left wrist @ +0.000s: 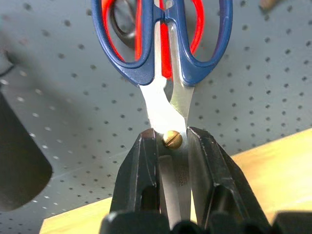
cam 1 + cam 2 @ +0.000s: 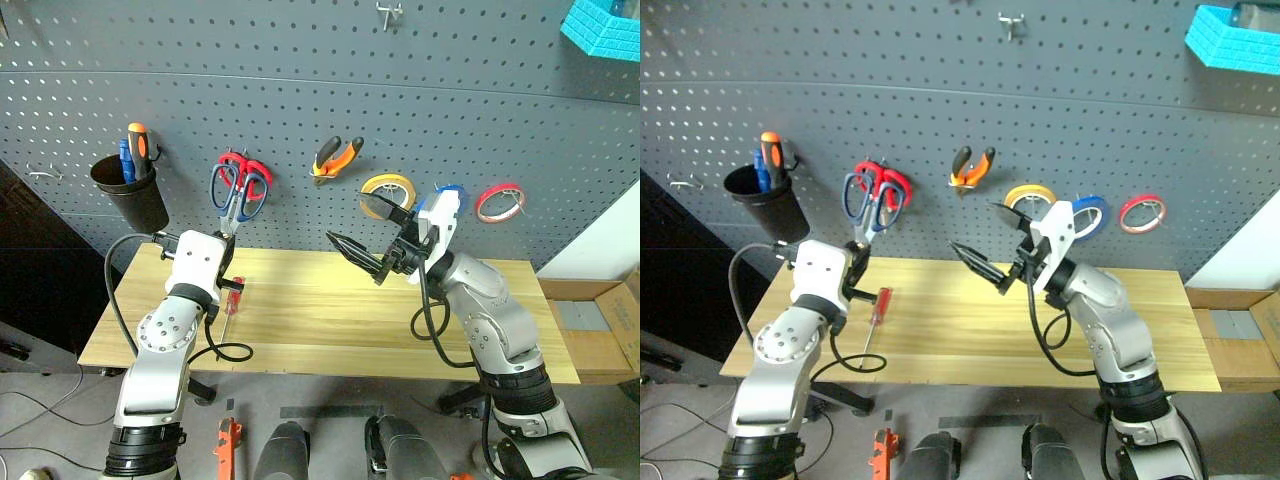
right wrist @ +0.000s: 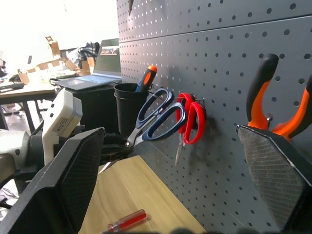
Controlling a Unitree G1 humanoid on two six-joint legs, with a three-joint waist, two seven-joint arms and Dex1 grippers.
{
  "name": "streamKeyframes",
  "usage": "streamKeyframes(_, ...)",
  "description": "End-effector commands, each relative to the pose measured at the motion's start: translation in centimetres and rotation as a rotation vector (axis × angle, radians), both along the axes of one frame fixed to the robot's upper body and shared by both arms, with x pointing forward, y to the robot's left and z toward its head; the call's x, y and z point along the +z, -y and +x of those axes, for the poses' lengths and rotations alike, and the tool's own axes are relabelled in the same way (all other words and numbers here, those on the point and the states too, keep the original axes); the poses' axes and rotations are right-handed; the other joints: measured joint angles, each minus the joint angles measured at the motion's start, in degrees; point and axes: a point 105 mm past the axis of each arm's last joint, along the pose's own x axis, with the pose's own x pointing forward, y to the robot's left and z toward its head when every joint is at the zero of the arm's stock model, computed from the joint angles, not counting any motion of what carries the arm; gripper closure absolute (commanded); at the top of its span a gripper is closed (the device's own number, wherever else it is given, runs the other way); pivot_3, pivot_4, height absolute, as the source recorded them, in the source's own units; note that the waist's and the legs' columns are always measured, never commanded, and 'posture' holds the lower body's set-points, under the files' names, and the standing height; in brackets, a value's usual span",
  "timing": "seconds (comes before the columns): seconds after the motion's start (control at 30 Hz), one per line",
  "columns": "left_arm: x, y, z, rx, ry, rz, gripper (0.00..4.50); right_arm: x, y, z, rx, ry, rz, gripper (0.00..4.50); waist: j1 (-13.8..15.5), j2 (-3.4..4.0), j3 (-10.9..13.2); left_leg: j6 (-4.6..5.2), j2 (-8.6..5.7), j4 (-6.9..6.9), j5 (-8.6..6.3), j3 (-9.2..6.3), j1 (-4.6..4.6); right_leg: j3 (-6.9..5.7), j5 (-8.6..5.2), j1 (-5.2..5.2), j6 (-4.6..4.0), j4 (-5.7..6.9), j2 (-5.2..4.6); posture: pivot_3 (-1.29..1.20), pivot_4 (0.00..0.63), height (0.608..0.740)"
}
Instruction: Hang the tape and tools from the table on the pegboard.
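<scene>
1. Two grippers work above the bench (image 2: 400, 320): the left gripper (image 1: 170, 146) is clamped on the blades of the blue-handled scissors (image 2: 228, 190), whose handles overlap the red-handled scissors (image 2: 250, 172) on the pegboard (image 2: 300, 90); the right gripper (image 2: 372, 240) hangs wide open and empty.
2. One red-handled screwdriver (image 2: 232, 297) lies on the bench just below the left gripper.
3. Beyond the right gripper hang one pair of pliers (image 2: 337, 158) and three tape rolls: yellow (image 2: 388, 192), blue (image 2: 1090, 214), red (image 2: 500, 202).
4. One black cup (image 2: 130, 190) hangs to the left of the left gripper.
5. Bench boards are pale wood, largely bare between the grippers.
</scene>
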Motion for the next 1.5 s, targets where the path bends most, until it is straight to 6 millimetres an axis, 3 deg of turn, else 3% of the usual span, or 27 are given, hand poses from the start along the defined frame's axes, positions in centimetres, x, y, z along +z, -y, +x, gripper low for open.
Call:
streamKeyframes(0.03, 1.8, 0.3, 0.6, -0.007, 0.058, 0.01, 4.0, 1.2, 0.0, -0.6, 0.003, 0.048, 0.014, 0.0, -0.02, 0.0, 0.0, 0.0, 0.0, 0.0, 0.0, 0.01, 0.1, 0.02, -0.07, 0.09, 0.11, 0.0, 0.0, 0.13, 0.121, 0.74)
streamKeyframes(0.07, 1.9, 0.3, 0.8, -0.005, 0.062, 0.005, 4.0, 1.2, 0.0, -0.6, 0.003, 0.048, 0.013, 0.0, -0.04, 0.0, 0.0, 0.0, 0.0, 0.0, 0.0, 0.03, 0.14, 0.04, -0.1, 0.13, 0.16, 0.0, 0.0, 0.13, 0.123, 0.74)
streamKeyframes(0.2, 2.0, 0.4, 0.9, -0.006, 0.075, 0.005, 2.85, 1.0, 0.0, -0.6, 0.002, 0.05, -0.006, 0.0, -0.44, 0.0, 0.0, 0.0, 0.01, -0.02, 0.0, 0.09, 0.25, 0.1, -0.1, 0.21, 0.16, 0.02, 0.01, 0.12, 0.128, 0.74)
streamKeyframes(0.47, -0.8, 0.0, -0.4, 0.045, -0.007, -0.026, 0.06, -0.4, -0.1, -0.9, 0.013, 0.048, -0.065, 0.0, -1.19, 0.01, 0.0, 0.01, 0.04, -0.06, -0.01, 0.1, 0.29, 0.13, -0.1, 0.21, 0.15, 0.02, 0.01, 0.12, 0.158, 0.74)
streamKeyframes(0.63, -5.2, -1.6, -2.1, 0.17, -0.161, -0.147, 0.02, -3.1, -1.8, -2.0, 0.108, 0.059, -0.203, 0.0, -1.38, 0.07, 0.06, 0.02, 0.07, -0.06, -0.01, 0.13, 0.33, 0.15, -0.16, 0.21, 0.21, 0.03, 0.04, 0.12, 0.193, 0.74)
streamKeyframes(0.8, -7.8, -4.2, -3.2, 0.303, -0.274, -0.22, 0.02, -4.3, -4.3, -3.0, 0.198, 0.068, -0.259, 0.0, -1.38, 0.18, 0.51, 0.02, 0.15, -0.06, -0.01, 0.07, 0.35, 0.11, -0.22, 0.21, 0.18, 0.06, 0.13, 0.13, 0.236, 0.74)
streamKeyframes(0.97, -8.7, -6.1, -1.3, 0.305, -0.377, -0.257, 0.02, -6.6, -6.3, -2.7, 0.236, -0.013, -0.406, 0.0, -1.26, 0.48, 2.24, 0.06, 0.17, -0.03, 0.01, -0.01, 0.44, 0.07, -0.47, 0.26, -0.23, 0.11, 0.21, 0.13, 0.293, 0.74)
streamKeyframes(1.27, -9.0, -6.5, 2.1, 0.251, -0.517, -0.231, 0.02, -6.3, -7.6, -1.1, 0.199, -0.049, -0.459, 0.0, -1.3, 0.49, 5.71, 0.05, 0.19, -0.16, -0.03, -0.15, -0.04, -0.01, -0.34, -0.15, -0.02, 0.06, 0.19, 0.12, 0.356, 0.74)
streamKeyframes(1.5, -9.3, -6.9, 3.0, 0.261, -0.584, -0.235, 0.02, -6.1, -7.6, -0.9, 0.183, -0.055, -0.46, 0.0, -1.44, 0.42, 6.63, 0.04, 0.15, -0.1, -0.04, -0.21, -0.82, -0.09, -0.14, -0.86, -0.31, 0.14, -0.12, 0.11, 0.375, 0.74)
